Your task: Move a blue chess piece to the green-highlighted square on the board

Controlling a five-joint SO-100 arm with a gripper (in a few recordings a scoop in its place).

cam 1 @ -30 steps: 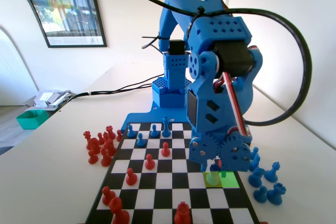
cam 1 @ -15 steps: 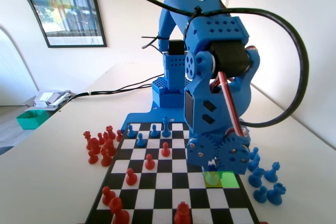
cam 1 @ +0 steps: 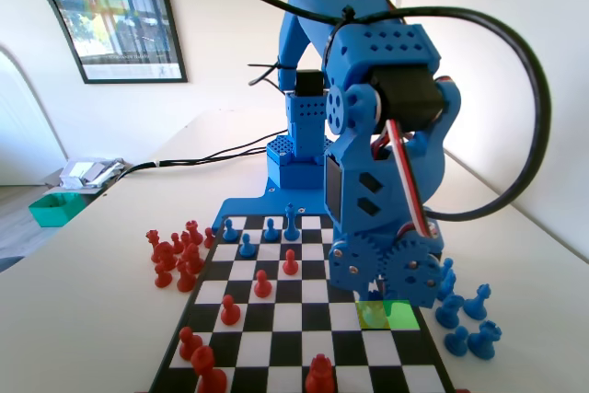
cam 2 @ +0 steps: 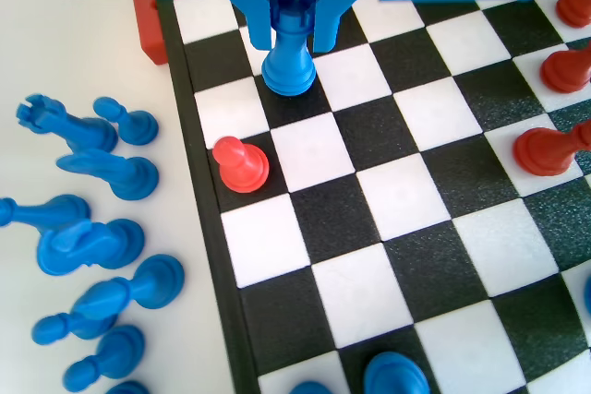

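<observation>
In the wrist view we see a blue rook [cam 2: 290, 48] standing at 12 o'clock on the board [cam 2: 205, 219], our pincer [cam 2: 294, 29] clasping its crown.

Framed poster [cam 1: 115, 11] with a black border on the white wall. Below it, beyond the pale table [cam 1: 83, 292], a green plastic tray [cam 1: 55, 208] sits beside a stack of papers [cam 1: 89, 172], with black cables [cam 1: 212, 151] running nearby. Red plastic chess pieces [cam 1: 175, 253] cluster on the table below the tray. In the wrist view, one red pawn [cam 2: 241, 163] stands alone, and blue pieces [cam 2: 88, 228] stand left of it.
</observation>
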